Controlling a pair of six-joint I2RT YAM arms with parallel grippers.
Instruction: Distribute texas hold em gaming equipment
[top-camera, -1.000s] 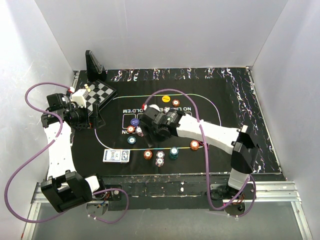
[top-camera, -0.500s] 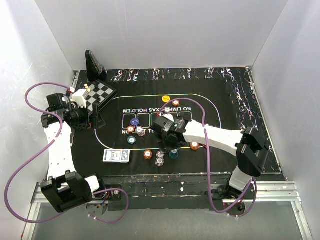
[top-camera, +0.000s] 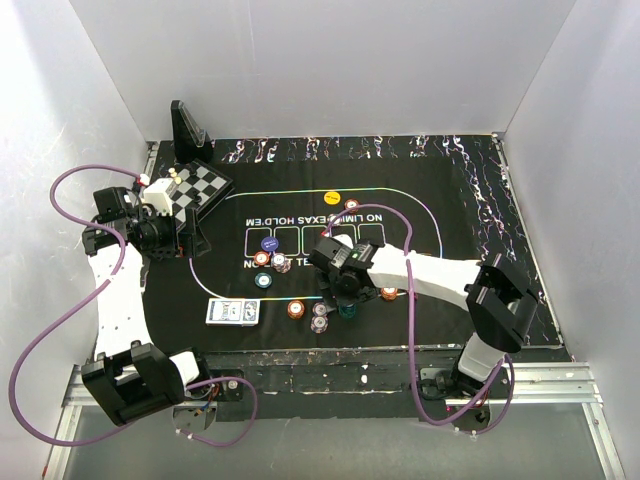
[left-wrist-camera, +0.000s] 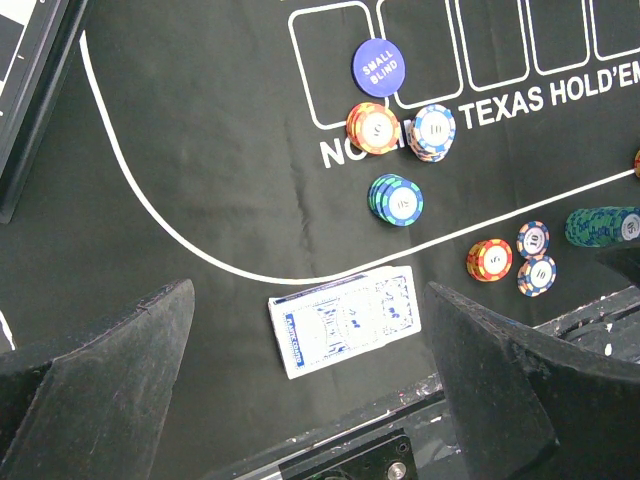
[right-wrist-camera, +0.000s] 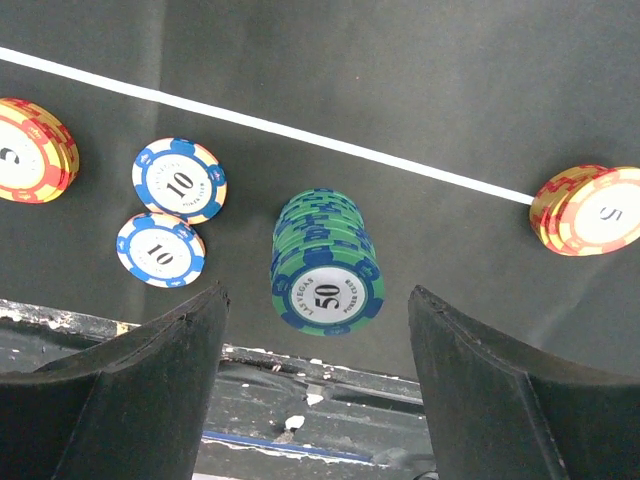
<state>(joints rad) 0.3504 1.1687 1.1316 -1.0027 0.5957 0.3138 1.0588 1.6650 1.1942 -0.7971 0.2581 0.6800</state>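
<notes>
Left wrist view: my left gripper (left-wrist-camera: 310, 295) is spread wide and holds nothing, hanging above the black mat (left-wrist-camera: 180, 180). One deck of cards (left-wrist-camera: 344, 320) lies flat on the mat, framed between my two fingers. Beyond it sit one blue disc (left-wrist-camera: 378, 67) and three piles: an orange stack (left-wrist-camera: 373, 128), a white-and-blue stack (left-wrist-camera: 433, 132) and a teal-and-blue stack (left-wrist-camera: 396, 200).

On the right wrist view my right gripper (right-wrist-camera: 318, 295) is open less wide, a finger on either side of one green chip stack (right-wrist-camera: 325, 265) marked 50, touching neither. Across that view I count the left orange pile (right-wrist-camera: 30, 150), two single blue-and-white chips (right-wrist-camera: 180, 180) (right-wrist-camera: 160, 250), the green chip stack, then the right orange pile (right-wrist-camera: 590, 210).
</notes>
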